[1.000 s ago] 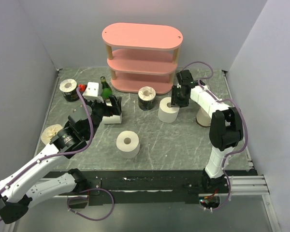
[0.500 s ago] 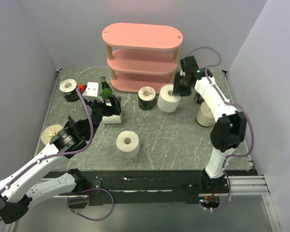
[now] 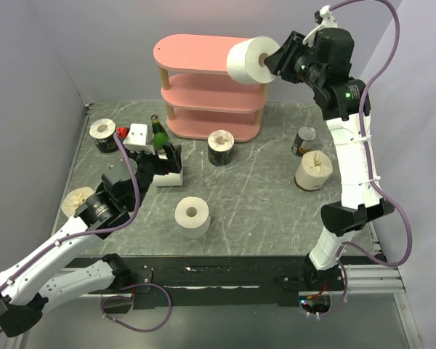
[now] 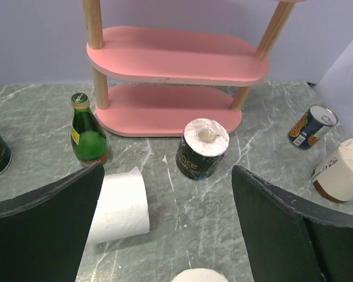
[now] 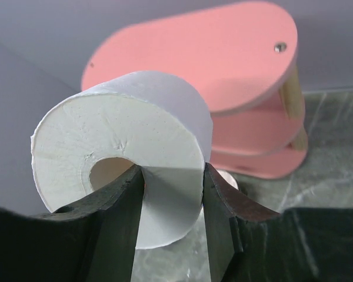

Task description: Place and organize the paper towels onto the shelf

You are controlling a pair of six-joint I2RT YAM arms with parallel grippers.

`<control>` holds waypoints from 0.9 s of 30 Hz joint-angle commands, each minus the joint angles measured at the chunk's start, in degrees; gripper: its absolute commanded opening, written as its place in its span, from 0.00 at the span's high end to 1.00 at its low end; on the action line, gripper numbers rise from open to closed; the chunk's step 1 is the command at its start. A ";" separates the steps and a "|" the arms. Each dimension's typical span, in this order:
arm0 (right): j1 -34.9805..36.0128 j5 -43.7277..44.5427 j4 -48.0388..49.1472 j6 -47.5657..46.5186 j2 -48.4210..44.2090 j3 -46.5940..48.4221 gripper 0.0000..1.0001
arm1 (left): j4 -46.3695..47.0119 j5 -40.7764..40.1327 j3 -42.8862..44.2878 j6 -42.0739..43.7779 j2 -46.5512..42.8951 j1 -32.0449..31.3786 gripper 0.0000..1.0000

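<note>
Roll clamped between right end effector's fingers — aloft near shelf's top board.

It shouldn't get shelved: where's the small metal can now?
Top view: the metal can sits on the right side of the table, right of the shelf, with a cream roll just nearer the arms.
</note>
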 commanded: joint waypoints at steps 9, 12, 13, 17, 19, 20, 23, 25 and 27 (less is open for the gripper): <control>-2.92 2.79 17.44 6.84 6.56 6.70 0.60 | 2.61 -0.68 0.15 0.78 -1.66 -0.16 0.04; -3.09 3.31 18.51 6.76 7.44 6.60 0.58 | 2.88 -0.59 0.15 0.87 -1.75 -0.25 0.04; -3.09 3.84 18.50 6.58 7.70 6.87 0.58 | 2.88 -0.59 0.06 0.78 -1.66 -0.25 0.04; -3.09 4.11 18.24 6.41 8.67 6.96 0.57 | 2.79 -0.51 0.06 0.87 -1.40 -0.25 0.04; -3.01 3.76 18.24 6.49 9.11 7.04 0.56 | 2.79 -0.24 0.15 0.87 -1.22 -0.25 0.04; -3.01 3.50 18.24 6.58 9.63 7.39 0.55 | 2.79 -0.16 0.15 0.95 -1.13 -0.25 0.04; -3.09 3.76 17.89 6.76 10.25 7.57 0.54 | 2.79 -0.33 0.15 0.96 -1.13 -0.25 0.04; -3.01 4.20 18.06 6.85 10.43 7.57 0.53 | 2.88 -0.42 0.06 0.96 -1.22 -0.25 0.04; -3.01 4.28 18.24 6.85 10.87 8.10 0.53 | 2.88 -0.42 -0.03 1.04 -1.31 -0.25 0.04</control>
